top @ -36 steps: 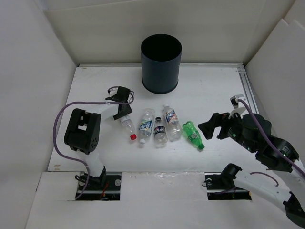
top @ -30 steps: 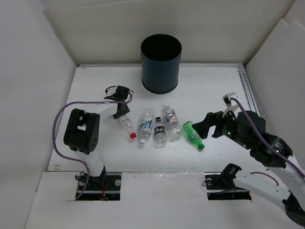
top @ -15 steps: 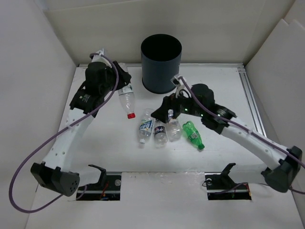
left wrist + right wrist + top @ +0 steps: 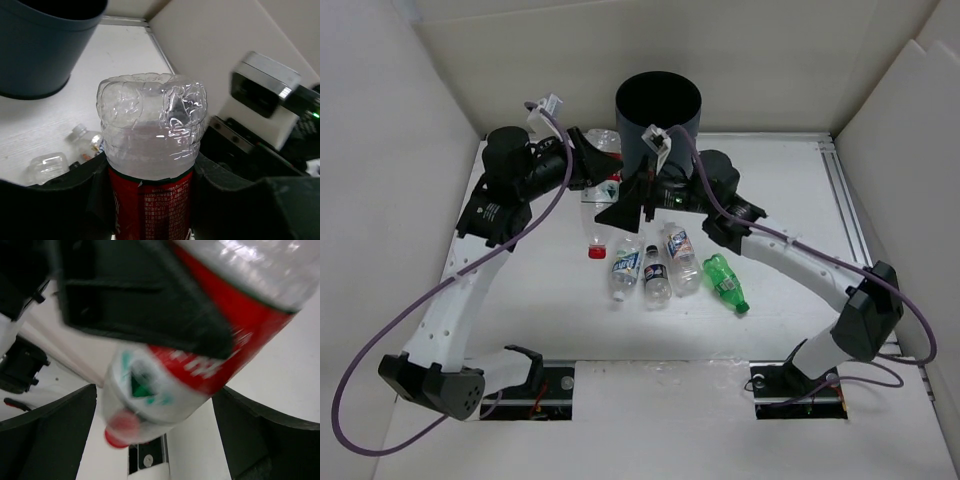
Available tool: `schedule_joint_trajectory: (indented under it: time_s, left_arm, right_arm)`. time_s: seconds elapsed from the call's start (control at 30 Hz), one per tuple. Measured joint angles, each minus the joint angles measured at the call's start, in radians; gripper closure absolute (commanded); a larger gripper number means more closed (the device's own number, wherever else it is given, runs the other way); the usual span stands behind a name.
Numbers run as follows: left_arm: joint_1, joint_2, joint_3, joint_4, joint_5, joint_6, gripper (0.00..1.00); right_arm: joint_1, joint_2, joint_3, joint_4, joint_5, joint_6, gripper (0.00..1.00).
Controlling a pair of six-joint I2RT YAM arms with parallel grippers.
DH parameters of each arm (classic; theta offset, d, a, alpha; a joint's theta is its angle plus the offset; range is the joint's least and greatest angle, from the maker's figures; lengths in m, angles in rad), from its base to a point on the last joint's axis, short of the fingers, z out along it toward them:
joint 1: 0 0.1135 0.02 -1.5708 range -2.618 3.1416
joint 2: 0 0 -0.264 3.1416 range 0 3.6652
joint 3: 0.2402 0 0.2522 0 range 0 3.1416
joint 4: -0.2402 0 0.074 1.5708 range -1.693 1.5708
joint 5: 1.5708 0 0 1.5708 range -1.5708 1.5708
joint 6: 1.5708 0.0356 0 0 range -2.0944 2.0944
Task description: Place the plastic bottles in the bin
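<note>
Bottle with red label (image 4: 594, 218) has left the bench (image 4: 780, 190), clamped in the left gripper (image 4: 592, 172) at upper centre, just left of the bin (image 4: 658, 150). The right gripper (image 4: 623, 207) (jaws apart) has closed in beside it; a handover seems next.

The left tool (image 4: 150, 200) grips the red-label bottle (image 4: 150, 125) on both sides. The dark bin (image 4: 45, 45) stands behind. Another clear bottle (image 4: 87, 142) lies on the white surface (image 4: 115, 60).

On my right wrist cam the clear red-labelled plastic bottle (image 4: 247, 332) is all smeared, base cropped top-right. Left wrist cam crops its cap, plus most of the tall dark navy bucket (image 4: 40, 50).
</note>
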Motion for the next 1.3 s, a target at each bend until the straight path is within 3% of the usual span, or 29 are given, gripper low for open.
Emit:
schedule_joint_trajectory:
  time_s: [0.17, 0.27, 0.3, 0.37, 0.43, 0.47, 0.53, 0.73, 0.97, 1.13, 1.3]
  left_arm:
    - [0.004, -0.028, -0.045, 0.085, 0.063, -0.027, 1.0]
    - [0.01, -0.026, -0.072, 0.133, 0.086, -0.041, 1.0]
    - [0.012, -0.025, -0.079, 0.145, 0.089, -0.044, 0.98]
    - [0.015, -0.022, -0.084, 0.164, 0.101, -0.054, 0.94]
    - [0.016, -0.022, -0.085, 0.191, 0.098, -0.045, 0.71]
    - [0.016, -0.02, -0.085, 0.199, 0.099, -0.047, 0.5]
    - [0.016, -0.018, -0.079, 0.204, 0.084, -0.057, 0.0]
    - [0.004, -0.032, 0.003, 0.089, -0.15, -0.125, 0.0]
    - [-0.002, -0.241, -0.002, 0.014, -0.433, -0.156, 0.0]
    - [-0.002, -0.312, -0.056, 0.031, -0.474, -0.106, 0.0]
    - [-0.002, -0.251, -0.182, 0.033, -0.454, -0.051, 0.0]
  right_arm:
    - [0.006, 0.093, 0.031, 0.111, -0.02, 0.09, 0.0]
    - [0.009, 0.126, 0.036, 0.152, -0.03, 0.127, 0.24]
    - [0.012, 0.132, 0.039, 0.161, -0.035, 0.139, 0.53]
    - [0.014, 0.14, 0.047, 0.166, -0.03, 0.161, 0.74]
    - [0.008, 0.147, 0.058, 0.17, -0.031, 0.187, 0.95]
    - [0.005, 0.148, 0.063, 0.169, -0.033, 0.19, 0.98]
    - [-0.002, 0.155, 0.08, 0.164, -0.027, 0.187, 1.0]
    - [-0.094, 0.227, 0.22, 0.079, 0.037, 0.131, 1.0]
    - [-0.32, 0.468, 0.607, -0.086, 0.136, 0.111, 1.0]
    - [-0.427, 0.642, 0.861, -0.126, 0.261, 0.123, 1.0]
    - [-0.457, 0.811, 1.11, -0.209, 0.432, 0.08, 0.99]
